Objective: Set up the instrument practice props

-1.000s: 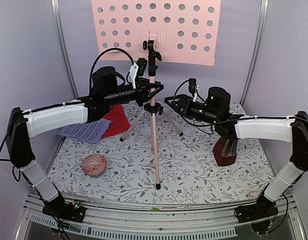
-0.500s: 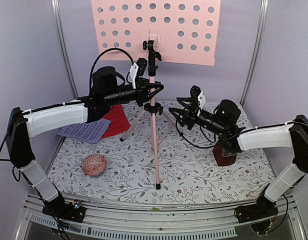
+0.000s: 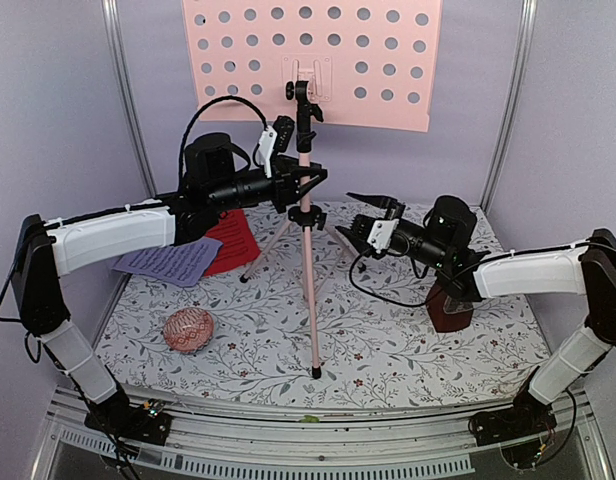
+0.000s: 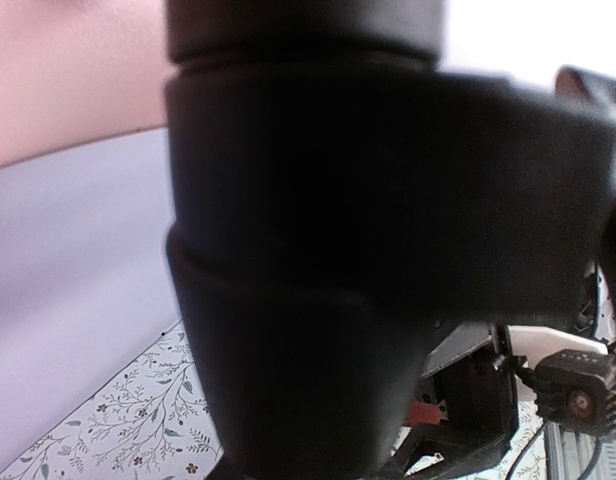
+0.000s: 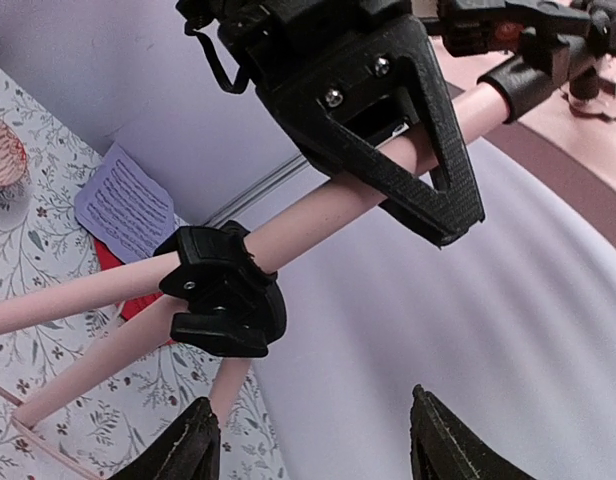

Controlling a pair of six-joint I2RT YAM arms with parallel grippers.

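Floral-print table top (image 3: 408, 350): carries everything; one tripod foot stands close to its near edge.
Pink patterned egg-shaped ball (image 3: 189, 330): near left, apart from the stand's legs, in the same spot as a second ago.
Small dark red-brown pyramid metronome (image 3: 450, 312): near right, upright and unmoved. The right forearm crosses in front of its top, hiding more of it than a second ago.
Lavender printed sheet-music page (image 3: 168, 262): flat at the left under the left forearm, overlapping the red page (image 3: 231, 240) behind it; neither has shifted.
Right gripper (image 3: 360, 216): fingers spread wide and holding nothing, just right of the pole. It sits at about the same height as a second ago and has rolled since half a second ago, so its white camera now faces the near side.
Left gripper (image 3: 304, 186): pinched on the pole above the leg collar, same hold as before.
Tall pink tripod music stand (image 3: 308, 270): upright at centre, position unchanged.
Hole-perforated desk (image 3: 388, 60): farthest back, at the top.
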